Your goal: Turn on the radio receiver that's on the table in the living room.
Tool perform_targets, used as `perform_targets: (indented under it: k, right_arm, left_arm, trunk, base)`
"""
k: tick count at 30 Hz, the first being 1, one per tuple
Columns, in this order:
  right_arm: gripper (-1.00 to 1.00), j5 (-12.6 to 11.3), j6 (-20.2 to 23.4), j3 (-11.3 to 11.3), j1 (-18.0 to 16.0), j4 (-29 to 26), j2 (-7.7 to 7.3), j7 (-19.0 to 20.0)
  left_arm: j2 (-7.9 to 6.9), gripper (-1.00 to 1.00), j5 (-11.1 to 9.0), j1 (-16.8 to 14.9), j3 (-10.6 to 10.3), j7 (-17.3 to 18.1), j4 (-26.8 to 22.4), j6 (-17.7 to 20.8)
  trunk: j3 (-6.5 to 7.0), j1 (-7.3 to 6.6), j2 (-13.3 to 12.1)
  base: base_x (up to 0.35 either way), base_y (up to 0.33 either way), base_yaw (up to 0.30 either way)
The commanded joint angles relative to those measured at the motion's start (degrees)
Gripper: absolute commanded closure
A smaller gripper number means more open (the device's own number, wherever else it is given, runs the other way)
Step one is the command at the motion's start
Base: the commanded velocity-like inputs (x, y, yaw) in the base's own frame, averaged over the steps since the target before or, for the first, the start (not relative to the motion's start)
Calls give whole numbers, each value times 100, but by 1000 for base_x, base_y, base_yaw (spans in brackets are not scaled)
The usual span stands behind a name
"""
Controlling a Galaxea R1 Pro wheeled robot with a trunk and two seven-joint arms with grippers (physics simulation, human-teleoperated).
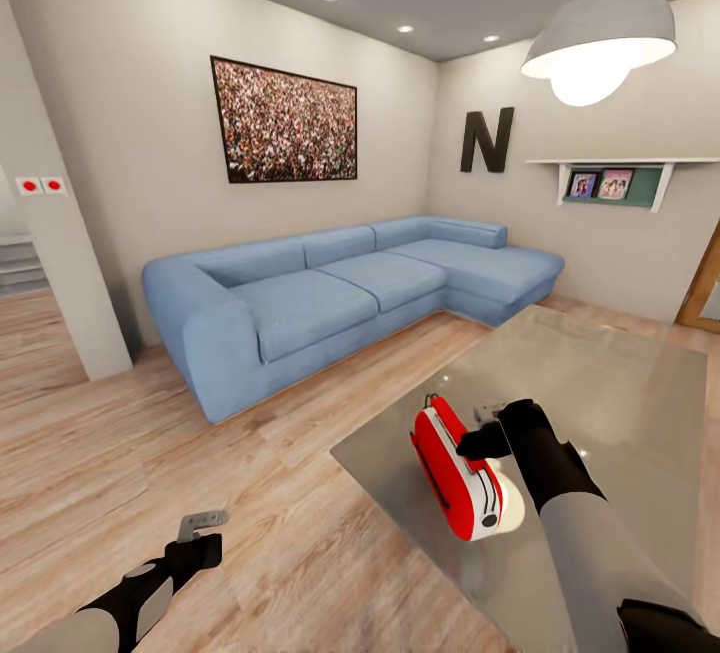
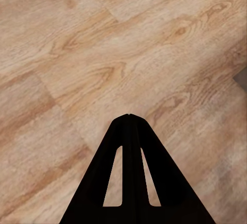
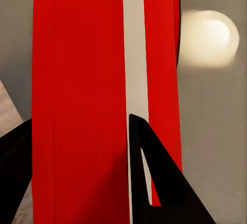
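Left gripper [image 2: 129, 117], jaws closed on nothing, hangs over the plank floor [image 1: 150, 453] at seven o'clock. Right gripper [image 1: 478, 431], jaws spread, straddles the red radio receiver [image 1: 455, 473] on the glossy grey bench [image 1: 620, 403]. Beyond: blue sofa [image 1: 340, 288], wall letter "N" [image 1: 487, 140].

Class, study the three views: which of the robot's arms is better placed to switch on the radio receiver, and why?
Right. The right gripper is at the red radio receiver on the table, fingers either side of it. The left gripper hangs shut over the wood floor, away from it.
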State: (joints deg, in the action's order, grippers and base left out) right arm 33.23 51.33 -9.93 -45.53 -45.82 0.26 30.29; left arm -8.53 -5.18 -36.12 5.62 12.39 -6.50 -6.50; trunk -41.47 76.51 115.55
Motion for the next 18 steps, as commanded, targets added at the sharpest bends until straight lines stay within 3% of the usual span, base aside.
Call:
perform_targets:
  k: [1,18]
  right_arm:
    - [100,-29,0,-1,-3,-3,0,3]
    - [100,-27,0,-1,-1,2,0,-5]
  left_arm:
    - [0,100,0,0,1,0,0,0]
    - [0,100,-9,0,1,12,0,0]
  trunk:
    - [-18,22,42]
    - [-90,110,202]
  base:
    - [0,0,0]
    - [0,0,0]
